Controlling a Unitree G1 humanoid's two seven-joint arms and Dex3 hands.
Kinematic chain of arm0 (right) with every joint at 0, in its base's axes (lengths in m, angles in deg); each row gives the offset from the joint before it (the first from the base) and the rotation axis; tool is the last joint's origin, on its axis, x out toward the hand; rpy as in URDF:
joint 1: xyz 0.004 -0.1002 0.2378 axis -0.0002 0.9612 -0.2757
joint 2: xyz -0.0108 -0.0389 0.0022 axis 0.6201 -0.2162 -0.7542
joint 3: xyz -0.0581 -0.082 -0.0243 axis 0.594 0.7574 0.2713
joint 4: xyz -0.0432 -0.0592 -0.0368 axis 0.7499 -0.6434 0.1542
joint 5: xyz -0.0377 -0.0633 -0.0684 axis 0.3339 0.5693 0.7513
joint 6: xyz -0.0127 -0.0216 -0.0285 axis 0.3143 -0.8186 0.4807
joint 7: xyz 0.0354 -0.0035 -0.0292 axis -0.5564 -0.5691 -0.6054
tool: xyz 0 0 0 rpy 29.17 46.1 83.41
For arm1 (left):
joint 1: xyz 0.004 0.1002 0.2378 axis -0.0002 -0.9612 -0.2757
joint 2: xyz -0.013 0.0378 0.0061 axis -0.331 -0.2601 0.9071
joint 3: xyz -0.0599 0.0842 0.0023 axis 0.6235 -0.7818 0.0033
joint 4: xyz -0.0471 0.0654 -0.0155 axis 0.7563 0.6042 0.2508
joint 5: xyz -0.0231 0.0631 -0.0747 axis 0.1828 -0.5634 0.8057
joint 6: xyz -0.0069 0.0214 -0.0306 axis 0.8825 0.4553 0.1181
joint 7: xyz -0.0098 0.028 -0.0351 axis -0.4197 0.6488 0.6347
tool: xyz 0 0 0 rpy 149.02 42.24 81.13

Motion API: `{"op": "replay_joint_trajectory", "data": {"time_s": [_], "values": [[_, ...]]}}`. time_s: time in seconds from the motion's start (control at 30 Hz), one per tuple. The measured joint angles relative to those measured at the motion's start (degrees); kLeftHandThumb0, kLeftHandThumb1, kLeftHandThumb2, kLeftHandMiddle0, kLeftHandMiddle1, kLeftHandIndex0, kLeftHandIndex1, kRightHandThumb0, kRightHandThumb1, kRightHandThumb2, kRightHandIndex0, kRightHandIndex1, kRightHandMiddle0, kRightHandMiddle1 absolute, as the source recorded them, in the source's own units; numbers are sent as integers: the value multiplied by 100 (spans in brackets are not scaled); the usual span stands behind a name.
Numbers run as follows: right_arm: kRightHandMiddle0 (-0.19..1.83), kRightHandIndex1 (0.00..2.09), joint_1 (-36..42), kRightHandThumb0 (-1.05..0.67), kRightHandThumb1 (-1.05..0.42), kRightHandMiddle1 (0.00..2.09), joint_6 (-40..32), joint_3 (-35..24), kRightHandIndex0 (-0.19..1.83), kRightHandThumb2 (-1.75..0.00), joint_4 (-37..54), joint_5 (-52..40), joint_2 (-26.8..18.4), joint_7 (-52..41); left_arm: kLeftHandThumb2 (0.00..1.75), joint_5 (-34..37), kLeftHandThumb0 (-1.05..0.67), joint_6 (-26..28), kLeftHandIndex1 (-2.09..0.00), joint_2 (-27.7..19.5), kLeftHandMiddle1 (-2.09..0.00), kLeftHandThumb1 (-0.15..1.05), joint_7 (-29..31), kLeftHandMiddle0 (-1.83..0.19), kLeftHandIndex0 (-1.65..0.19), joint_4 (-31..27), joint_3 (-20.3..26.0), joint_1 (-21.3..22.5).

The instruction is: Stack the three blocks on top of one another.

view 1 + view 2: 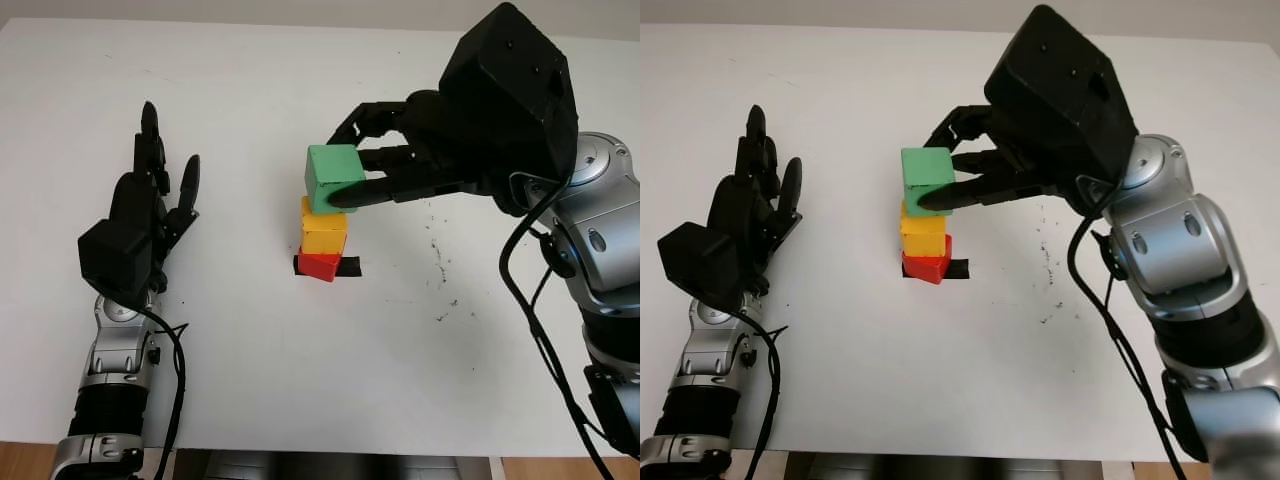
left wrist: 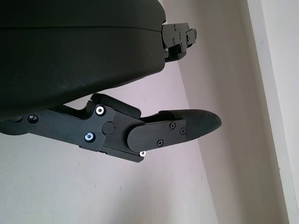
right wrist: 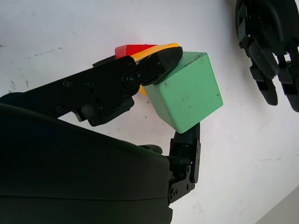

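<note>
Two arms are coming in from the near edge of the white counter (image 1: 300, 400), and a black cable (image 1: 175, 390) is looping down beside the left forearm. Nearest on the left, the left robot hand (image 1: 150, 205) is sitting open over the bare counter, holding nothing, well apart from the blocks. Toward the middle, a red block (image 1: 320, 266) is lying on a strip of black tape (image 1: 347, 267) stuck to the counter, and a yellow block (image 1: 324, 229) is standing on top of it, slightly offset. Small dark specks (image 1: 437, 262) are dotting the surface to the right of this pair, and nothing else is crowding the stack. Just above the yellow block, the green block (image 1: 334, 177) is being gripped by the right robot hand (image 1: 375, 165), which is reaching in from the right with its large black shell behind it. One finger (image 3: 159, 63) is pressing on the block's near face while another finger (image 3: 187, 140) is closing on the opposite side, so the hand is curled firmly around it. The green block is tilting a little, and whether its underside is touching the yellow block cannot be told. Farthest back, the counter is meeting a pale wall (image 1: 300, 10).
</note>
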State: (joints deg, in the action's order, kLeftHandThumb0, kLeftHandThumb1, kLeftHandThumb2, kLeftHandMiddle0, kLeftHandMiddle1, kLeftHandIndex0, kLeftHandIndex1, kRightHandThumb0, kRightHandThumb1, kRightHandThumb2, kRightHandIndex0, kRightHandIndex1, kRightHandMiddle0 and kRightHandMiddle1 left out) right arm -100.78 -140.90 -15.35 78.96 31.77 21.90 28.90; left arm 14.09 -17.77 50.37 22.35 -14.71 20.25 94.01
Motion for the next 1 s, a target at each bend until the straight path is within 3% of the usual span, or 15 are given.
{"op": "replay_joint_trajectory", "data": {"time_s": [0.33,1.0], "values": [[28,5,151,-46,-99,165,107,72,34,-5,57,-40,-113,3,55,7,-66,-38,-5,2,-5,105,35,17,14,2,-12,-1],[25,4,186,-48,-99,178,233,27,32,-5,54,-238,51,208,55,8,-64,-39,-5,44,-5,105,10,17,14,1,-13,-2]]}}
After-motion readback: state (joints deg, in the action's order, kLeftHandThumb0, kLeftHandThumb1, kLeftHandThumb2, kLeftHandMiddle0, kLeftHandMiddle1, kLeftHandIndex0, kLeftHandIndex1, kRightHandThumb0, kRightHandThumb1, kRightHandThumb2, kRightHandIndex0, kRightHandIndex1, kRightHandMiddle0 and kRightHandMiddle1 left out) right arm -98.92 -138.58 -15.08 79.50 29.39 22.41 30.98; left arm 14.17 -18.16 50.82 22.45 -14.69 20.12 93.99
